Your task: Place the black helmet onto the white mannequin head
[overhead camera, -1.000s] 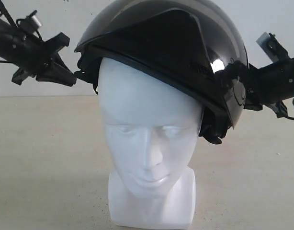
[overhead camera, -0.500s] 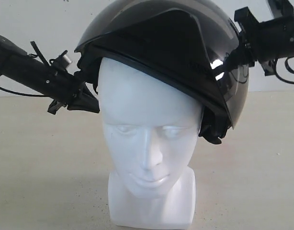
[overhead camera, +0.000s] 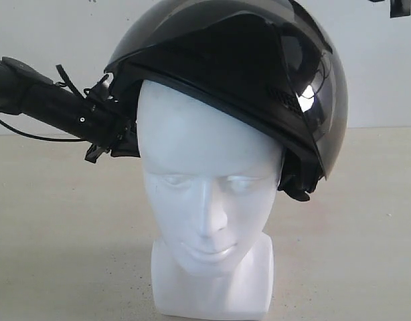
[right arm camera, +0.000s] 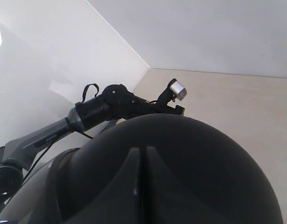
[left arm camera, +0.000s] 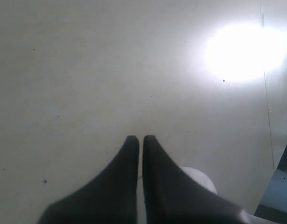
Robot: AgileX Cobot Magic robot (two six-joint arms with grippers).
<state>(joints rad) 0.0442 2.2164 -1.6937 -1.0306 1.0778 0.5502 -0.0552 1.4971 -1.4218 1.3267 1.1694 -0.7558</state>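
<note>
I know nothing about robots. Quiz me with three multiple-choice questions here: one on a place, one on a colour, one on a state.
1. Where is the black helmet? A) lying beside the head B) on the mannequin head C) hanging clear above it
2. What colour is the mannequin head? A) red B) black C) white
3. How does the helmet sit? A) level B) upside down C) tilted

Answers: 1 B, its shell covers the crown; 2 C, the face and neck are plain white; 3 C, its rim runs lower on the exterior view's right side.
</note>
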